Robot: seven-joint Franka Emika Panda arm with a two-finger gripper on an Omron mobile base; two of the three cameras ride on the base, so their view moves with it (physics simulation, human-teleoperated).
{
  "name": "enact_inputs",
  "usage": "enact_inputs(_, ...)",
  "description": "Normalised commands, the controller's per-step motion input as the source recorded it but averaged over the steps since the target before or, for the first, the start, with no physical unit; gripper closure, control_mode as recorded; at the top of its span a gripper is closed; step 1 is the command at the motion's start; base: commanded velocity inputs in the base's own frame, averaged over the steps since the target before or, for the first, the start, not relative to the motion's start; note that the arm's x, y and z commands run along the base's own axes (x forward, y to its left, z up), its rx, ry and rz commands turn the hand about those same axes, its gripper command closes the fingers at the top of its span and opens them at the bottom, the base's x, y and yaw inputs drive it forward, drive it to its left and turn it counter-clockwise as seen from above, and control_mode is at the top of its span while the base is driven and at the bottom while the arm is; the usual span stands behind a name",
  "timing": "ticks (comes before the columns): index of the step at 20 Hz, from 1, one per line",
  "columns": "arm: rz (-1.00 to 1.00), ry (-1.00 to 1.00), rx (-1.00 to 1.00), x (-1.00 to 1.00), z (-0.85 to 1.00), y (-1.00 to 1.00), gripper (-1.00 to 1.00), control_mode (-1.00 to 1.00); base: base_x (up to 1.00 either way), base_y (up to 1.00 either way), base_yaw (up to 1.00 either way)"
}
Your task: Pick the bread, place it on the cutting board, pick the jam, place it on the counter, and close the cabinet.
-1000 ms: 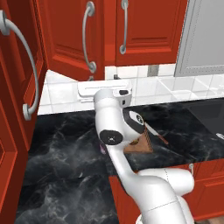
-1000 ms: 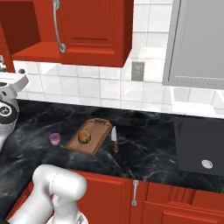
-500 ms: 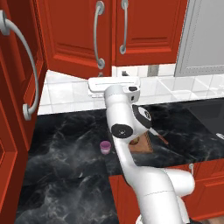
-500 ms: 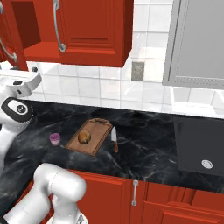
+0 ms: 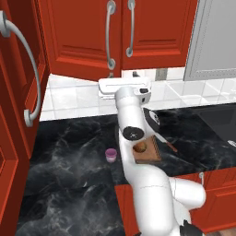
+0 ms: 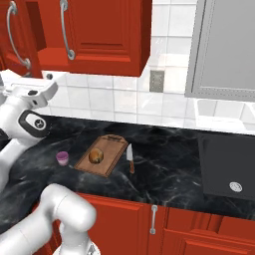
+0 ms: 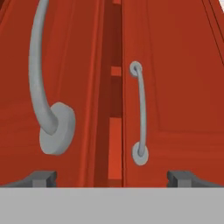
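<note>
The bread (image 6: 96, 157) lies on the cutting board (image 6: 110, 147), seen also as bread (image 5: 140, 147) on the board (image 5: 148, 156). The purple jam (image 5: 110, 155) stands on the black counter (image 5: 69, 152) just left of the board, the jam (image 6: 62, 158) apart from it. My gripper (image 5: 123, 76) is raised in front of the red cabinet (image 5: 152, 32), just below its doors. In the hand view my gripper (image 7: 112, 179) is open and empty, facing both handles. The left door (image 7: 70, 87) stands slightly ajar, with a narrow gap showing the inside.
A knife (image 6: 130, 158) lies right of the board. A large red door (image 5: 18, 115) with a curved handle is shut at the near left. A grey-fronted unit (image 6: 224, 50) is at the right, with a dark sink (image 6: 226, 169) below and an outlet (image 6: 157, 80) on the tiles.
My hand has swung right and risen toward the cabinet. The left cabinet door has swung with it, its handle now next to the right door's handle.
</note>
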Motion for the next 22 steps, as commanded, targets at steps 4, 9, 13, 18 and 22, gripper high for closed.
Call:
enact_inputs(4,0.00,-0.02,0.00,0.40,0.00,-0.23,-1.00,-1.00,0.00,0.00,0.00)
enact_inputs(9,0.00,0.00,0.00,0.39,-0.01,-0.24,-1.00,-1.00,0.00,0.00,0.00)
enact_inputs(13,0.00,0.00,0.00,0.42,-0.02,-0.21,-1.00,-1.00,0.00,0.00,0.00)
enact_inputs(18,0.00,0.00,0.00,0.38,0.00,-0.17,-1.00,-1.00,0.00,0.00,0.00)
enact_inputs(22,0.00,0.00,0.00,0.31,-0.02,-0.11,-1.00,-1.00,0.00,0.00,0.00)
